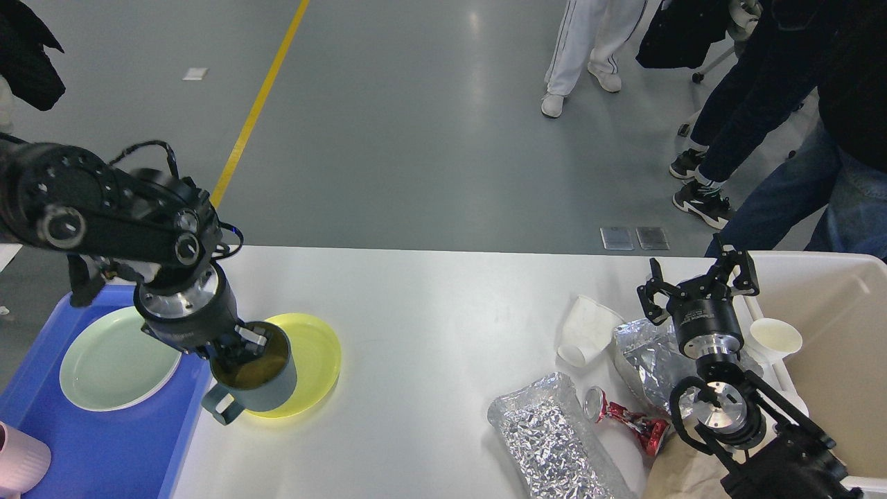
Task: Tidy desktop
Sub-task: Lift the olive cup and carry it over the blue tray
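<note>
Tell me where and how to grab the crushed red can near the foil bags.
Probably best from above, with the fingers across its flattened red middle. The crushed can lies on its side on the desktop, silver end toward the foil bag. The right gripper, open, is nearest.

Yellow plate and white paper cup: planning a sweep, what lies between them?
Head view: only bare desktop lies between the yellow plate and the tipped paper cup.

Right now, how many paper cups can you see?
2. One paper cup lies tipped on the desktop beside the foil bags; the other cup stands upright beside the cream bin. More may be hidden behind my right arm.
</note>
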Robot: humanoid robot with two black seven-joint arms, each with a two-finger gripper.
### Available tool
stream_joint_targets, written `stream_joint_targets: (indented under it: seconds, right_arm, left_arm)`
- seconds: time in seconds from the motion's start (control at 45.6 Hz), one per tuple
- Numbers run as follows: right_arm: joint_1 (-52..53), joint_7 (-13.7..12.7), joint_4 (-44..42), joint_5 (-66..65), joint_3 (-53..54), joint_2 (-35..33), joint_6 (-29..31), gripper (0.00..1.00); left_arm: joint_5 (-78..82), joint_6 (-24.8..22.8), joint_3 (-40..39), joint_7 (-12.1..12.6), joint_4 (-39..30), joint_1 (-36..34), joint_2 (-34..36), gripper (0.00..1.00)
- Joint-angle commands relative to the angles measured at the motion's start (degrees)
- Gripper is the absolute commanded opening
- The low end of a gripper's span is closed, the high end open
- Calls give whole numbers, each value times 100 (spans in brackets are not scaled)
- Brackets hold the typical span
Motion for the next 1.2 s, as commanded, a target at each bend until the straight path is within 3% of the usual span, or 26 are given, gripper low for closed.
stream_joint_targets:
  seconds: [0.0,0.175,0.46,0.526,0.679,0.811,1.008,1.183]
  right_arm:
    - [-5,-9,0,1,-2,0,0,100]
    - [-5,0,0,1,7,-8,0,100]
    - [-5,0,0,1,7,-8,0,100]
    - [-5,0,0,1,7,-8,0,100]
    - [-5,0,0,1,7,-8,0,100]
    - [-5,0,0,1,7,-8,0,100]
    - [-5,-9,0,1,7,0,0,100]
    - [-5,0,0,1,7,0,0,100]
  left_arm:
    - [-70,-1201,-6,-65,-8,-938,270,0]
    - [-140,-2125,20,-74,-8,-1510,323,0]
    - [-176,-2074,345,-74,18,-1134,323,0]
    - [-158,-1697,582,-74,89,-782,297,0]
    - [-70,-89,1224,-65,133,88,227,0]
    - [-61,975,1593,-65,150,783,218,0]
    - [-61,1855,1822,-56,177,1688,323,0]
    - [-61,2128,1848,-47,396,2216,674,0]
